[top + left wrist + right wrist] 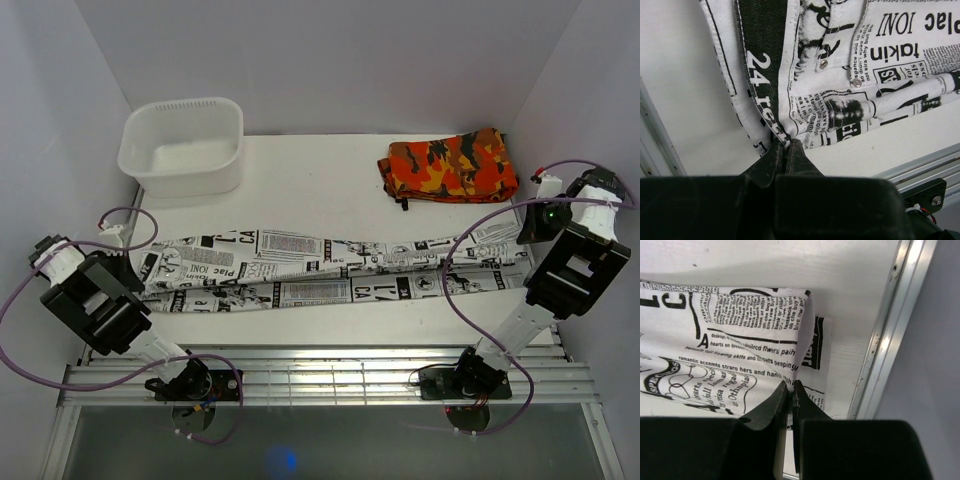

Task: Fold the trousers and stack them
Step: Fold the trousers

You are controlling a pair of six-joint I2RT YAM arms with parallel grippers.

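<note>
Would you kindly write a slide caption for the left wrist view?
Left pincer shut on an edge of the newspaper-print trousers on the white table.

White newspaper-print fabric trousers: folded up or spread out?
Spread out: the trousers lie full length across the white table; left end effector and right end effector pinch opposite ends.

Trousers (330, 270) white, black newsprint; camouflage garment (448, 166) orange-red-black.

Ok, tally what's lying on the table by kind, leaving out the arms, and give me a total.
Garments: 2, the newspaper-print trousers and the camouflage garment
Tubs: 1, the white tub
Total: 3
</note>
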